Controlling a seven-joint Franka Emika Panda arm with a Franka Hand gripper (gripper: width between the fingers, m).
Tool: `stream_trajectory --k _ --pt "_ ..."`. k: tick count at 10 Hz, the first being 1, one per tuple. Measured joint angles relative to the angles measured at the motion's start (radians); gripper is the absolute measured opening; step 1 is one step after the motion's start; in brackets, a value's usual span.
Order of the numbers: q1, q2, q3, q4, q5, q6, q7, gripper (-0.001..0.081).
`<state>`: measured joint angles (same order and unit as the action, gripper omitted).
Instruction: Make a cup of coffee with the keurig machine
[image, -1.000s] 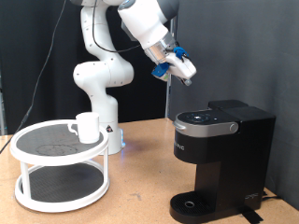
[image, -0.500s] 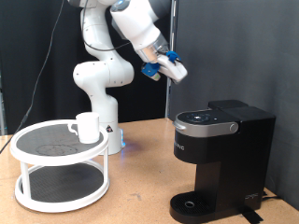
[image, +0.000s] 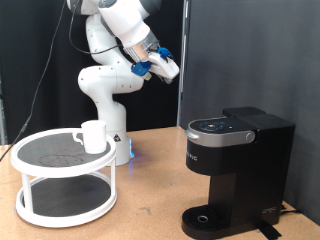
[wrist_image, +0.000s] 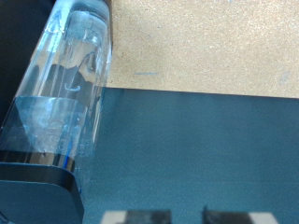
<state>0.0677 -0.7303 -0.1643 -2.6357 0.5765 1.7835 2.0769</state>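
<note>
A: Pincer (image: 166, 68) up high, upper middle of the exterior view, well above everything on the tabletop (image: 150, 200). Blue parts near the fingers, white housing behind. Nothing visible between the fingers there. Open or closed?

B: Cannot tell. Too small and angled in the exterior view; in the wrist view only dark finger tips (wrist_image: 210, 216) peeking in at the lower edge, open or closed not readable.

A: And the cup (image: 93, 136)?

B: Plain white, standing upright on the upper tier of the white two-tier round stand (image: 62, 178), left side of the exterior view. Well apart from the pincer, far below and to its left.

A: Keurig machine (image: 236, 170)?

B: Lower right of the exterior view, black and boxy, lid down, silver-rimmed panel on top, round drip base at the bottom with nothing standing on it. Also well below the pincer, off to its right.

A: Anything else from the wrist view?

B: Clear water tank (wrist_image: 64, 84) running along the left side, tilted in the picture, meeting a black edge at the lower left. Tan tabletop across the top, a dark teal surface filling the rest.

A: White arm base (image: 105, 95)?

B: Standing behind the stand, centre-left of the exterior view, black curtain behind it.
</note>
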Motion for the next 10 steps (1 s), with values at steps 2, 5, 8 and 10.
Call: stream_trajectory --k 2,5,8,10 --pt "-0.003 -0.003 -0.004 0.0 -0.028 -0.015 -0.015 0.0" --pt "-0.045 -0.055 -0.054 -0.005 -0.112 -0.084 -0.058 0.0" --pt "-0.086 -0.121 -0.132 -0.008 -0.17 -0.168 -0.134 0.0" --pt "-0.094 -0.151 -0.149 -0.021 -0.175 -0.182 -0.145 0.0"
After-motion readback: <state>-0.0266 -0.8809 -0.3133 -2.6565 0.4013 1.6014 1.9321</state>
